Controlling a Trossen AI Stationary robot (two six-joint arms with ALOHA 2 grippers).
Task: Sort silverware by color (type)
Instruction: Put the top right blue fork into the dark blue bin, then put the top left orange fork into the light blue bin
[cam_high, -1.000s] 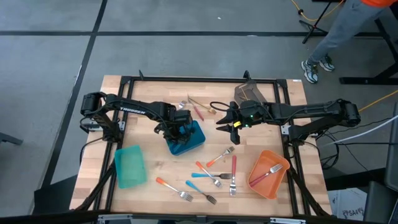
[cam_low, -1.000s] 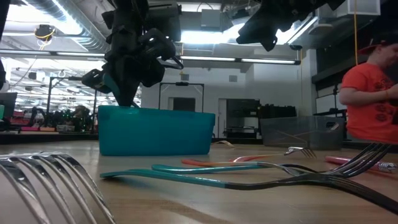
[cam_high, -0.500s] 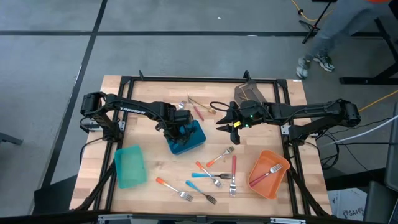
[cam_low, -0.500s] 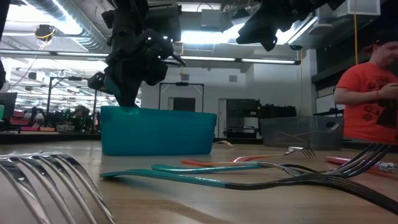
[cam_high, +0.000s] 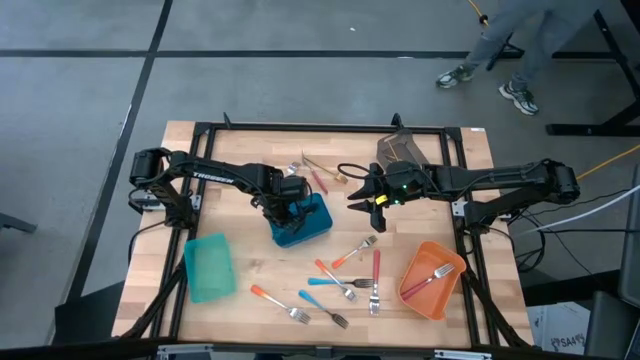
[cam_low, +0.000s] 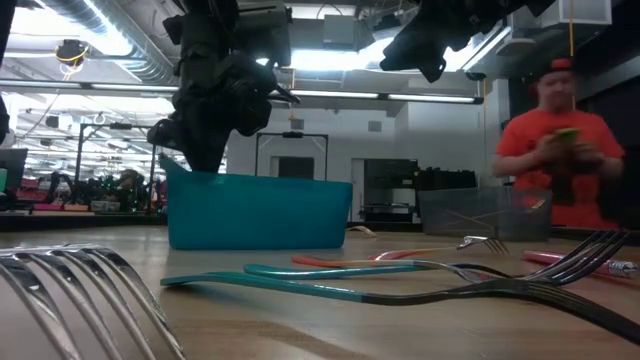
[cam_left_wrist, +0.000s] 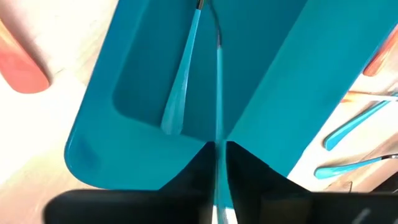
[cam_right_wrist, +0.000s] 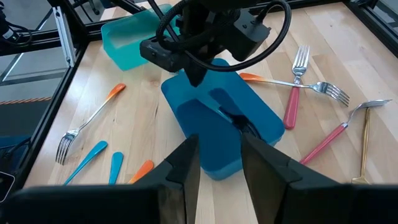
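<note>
A wooden table (cam_high: 240, 245) on a grey floor holds four bins and scattered forks. The left gripper (cam_high: 290, 212) reaches into the blue bin (cam_high: 312, 228), its fingers narrowly pinching a blue-handled utensil (cam_left_wrist: 218, 93) over another blue one (cam_left_wrist: 182, 81) lying inside. The right gripper (cam_high: 375, 205) hovers near mid-table, partly open and empty. Loose forks (cam_high: 345, 275) lie between the blue bin and the orange bin (cam_high: 432, 290), which holds one fork (cam_high: 430, 273).
</note>
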